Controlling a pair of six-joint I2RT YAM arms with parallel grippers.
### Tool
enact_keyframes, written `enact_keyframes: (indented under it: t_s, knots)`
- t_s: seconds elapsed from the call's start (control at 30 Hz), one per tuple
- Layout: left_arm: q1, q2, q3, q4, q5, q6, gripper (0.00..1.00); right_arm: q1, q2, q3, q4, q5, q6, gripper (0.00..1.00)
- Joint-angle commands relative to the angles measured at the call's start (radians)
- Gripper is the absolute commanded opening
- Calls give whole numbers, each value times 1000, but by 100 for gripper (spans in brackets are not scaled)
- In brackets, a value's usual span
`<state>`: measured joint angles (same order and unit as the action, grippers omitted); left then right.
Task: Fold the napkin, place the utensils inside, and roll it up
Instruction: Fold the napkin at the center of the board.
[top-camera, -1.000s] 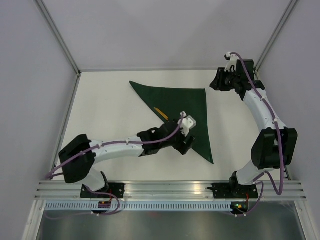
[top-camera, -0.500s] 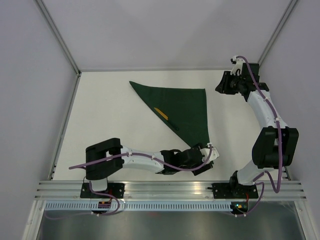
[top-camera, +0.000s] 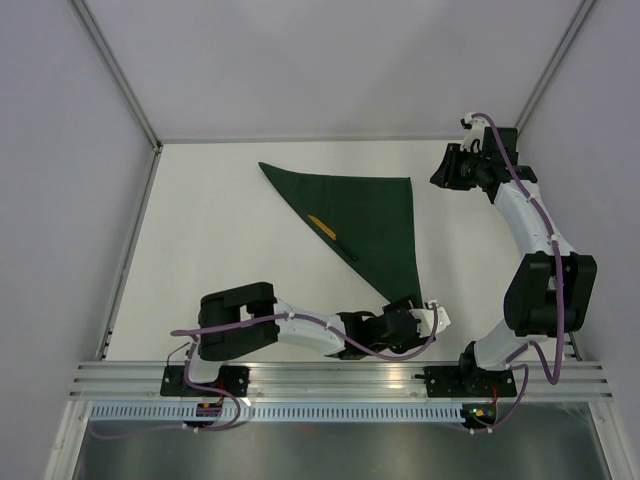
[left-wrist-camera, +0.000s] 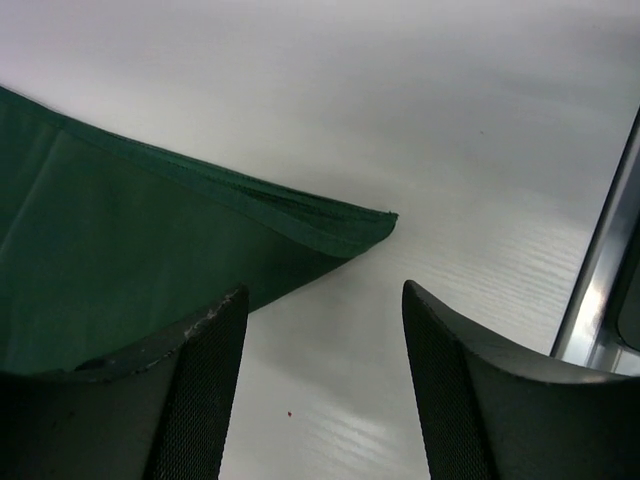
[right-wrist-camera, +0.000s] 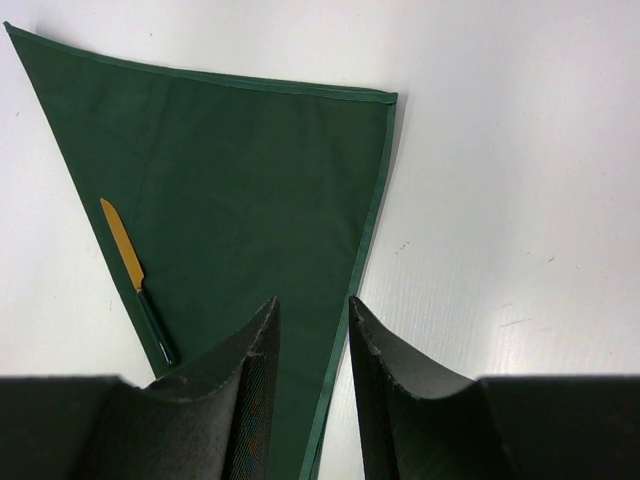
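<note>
**Top view.**
- Napkin (top-camera: 370, 210): a dark green triangle lying flat on the table (top-camera: 220, 230), its long point toward the near edge.
- Utensil (top-camera: 337, 238): lay along the napkin's left slanted edge, yellow end far, dark end near.
- Left gripper (top-camera: 428, 317): sat low at the napkin's near tip, well apart from the utensil.
- Right gripper (top-camera: 447, 168): was raised beside the napkin's far right corner, clear of the cloth.

**Left wrist view.**
- Left gripper (left-wrist-camera: 320, 390): jaws were spread wide, with only bare table between them.
- Napkin (left-wrist-camera: 150, 250): its layered tip pointed right, just ahead of the gap.
- One finger (left-wrist-camera: 200, 390) overlapped the cloth's lower edge (contact could not be told).

**Right wrist view.**
- Right gripper (right-wrist-camera: 312, 400): jaws stood apart by a narrow gap, pinching nothing.
- Napkin (right-wrist-camera: 250, 170): lay below, its right hem showing through the gap.
- Utensil (right-wrist-camera: 137, 285): lay left of the fingers, on the cloth's left edge.
</note>
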<state>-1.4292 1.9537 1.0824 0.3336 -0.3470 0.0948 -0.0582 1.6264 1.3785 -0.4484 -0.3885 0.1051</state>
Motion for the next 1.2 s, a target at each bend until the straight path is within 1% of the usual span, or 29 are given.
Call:
enact_keyframes:
  t_s: [0.0,0.2,0.67,0.7,0.83,0.87,0.93,0.97,1.0,1.03,1.1,1.13,1.17]
  knots:
    - [-16,42,51,99,-61,63,66,-2,-3,-6,5,-9,31,39]
    - [-28,83,70,117,-86,100,64,-3,-10,-19,17,-18,31,39]
    - [-50,157,99,177,-130,157,64,-8,-14,-29,27,-27,38,38]
    - [-50,162,102,176,-133,158,63,-8,-14,-29,27,-29,39,37]
    - [-50,172,111,176,-136,171,54,-9,-14,-30,30,-30,39,36]
    - [-50,175,111,177,-138,172,49,-8,-14,-30,28,-30,39,36]
    - [-50,177,109,180,-141,172,44,-9,-14,-30,30,-32,39,36]
    - [-50,177,109,183,-144,171,38,-8,-14,-32,30,-32,39,36]
    - [-50,178,113,185,-145,171,35,-9,-14,-30,28,-32,39,36]
    - [-50,180,114,183,-148,171,26,-9,-14,-32,30,-32,39,35]
    - [-50,180,119,186,-155,174,19,-9,-14,-32,31,-32,39,34]
    - [-50,180,119,186,-155,174,12,-9,-14,-33,31,-32,39,34]
    - [-50,177,119,188,-159,174,11,-9,-13,-33,31,-33,39,34]
